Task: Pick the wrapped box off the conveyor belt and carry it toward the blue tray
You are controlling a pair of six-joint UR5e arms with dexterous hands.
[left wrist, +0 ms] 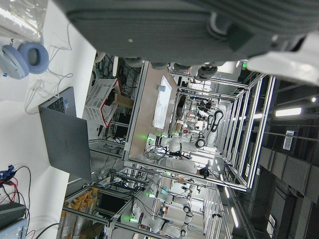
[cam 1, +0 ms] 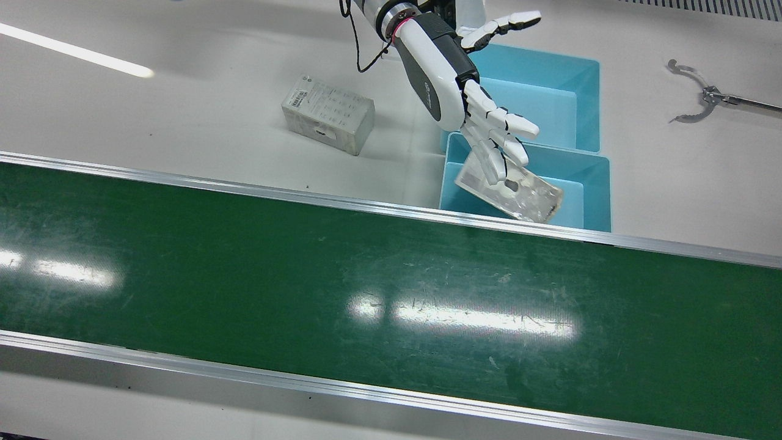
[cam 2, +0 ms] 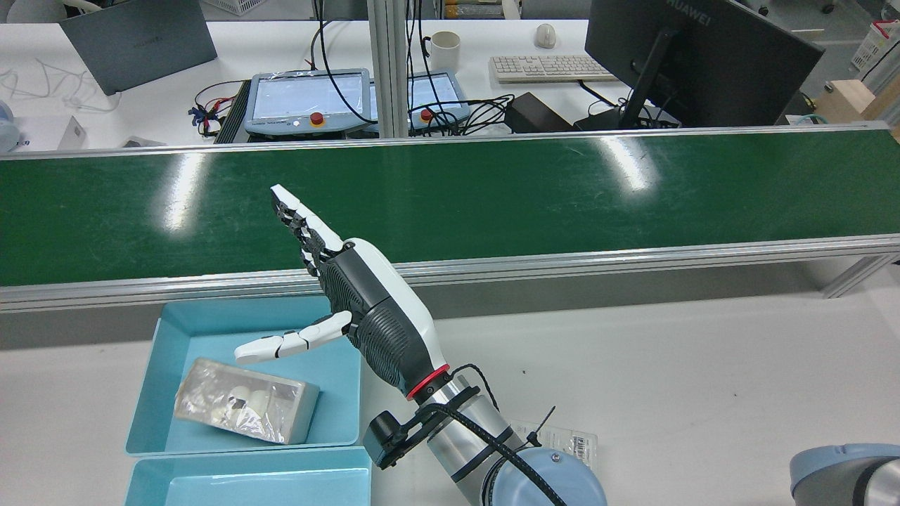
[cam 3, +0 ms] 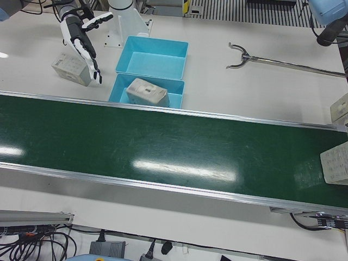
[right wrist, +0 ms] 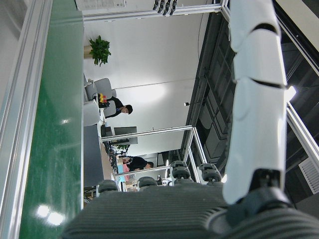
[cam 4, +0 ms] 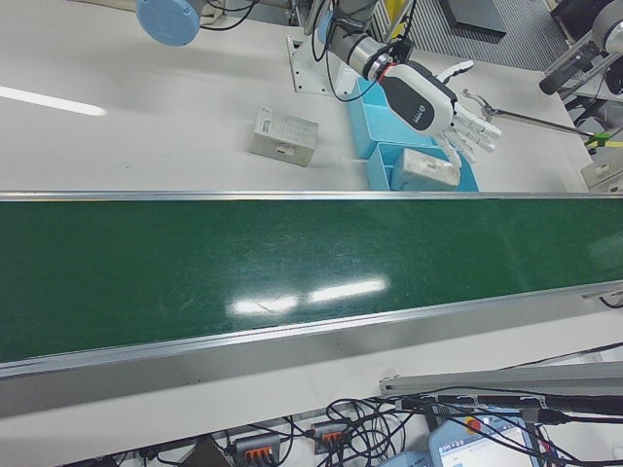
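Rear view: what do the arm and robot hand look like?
The right robot hand has a white shell, a dark ribbed palm and white-and-black segmented fingers. A red ring marks the wrist; a black cable is strapped along the silver arm, with a light-blue joint.

**Readable markings: one brand name, the rest too small**

The dark monitor, far beyond the right hand across the conveyor belt, carries "HUAWEI" in pale letters along its top edge in the rear view. The grey laptop on the same far desk shows a faint mark that cannot be made out. The grey box lying beside the hand bears a barcode label and printed lines, all too small to read.
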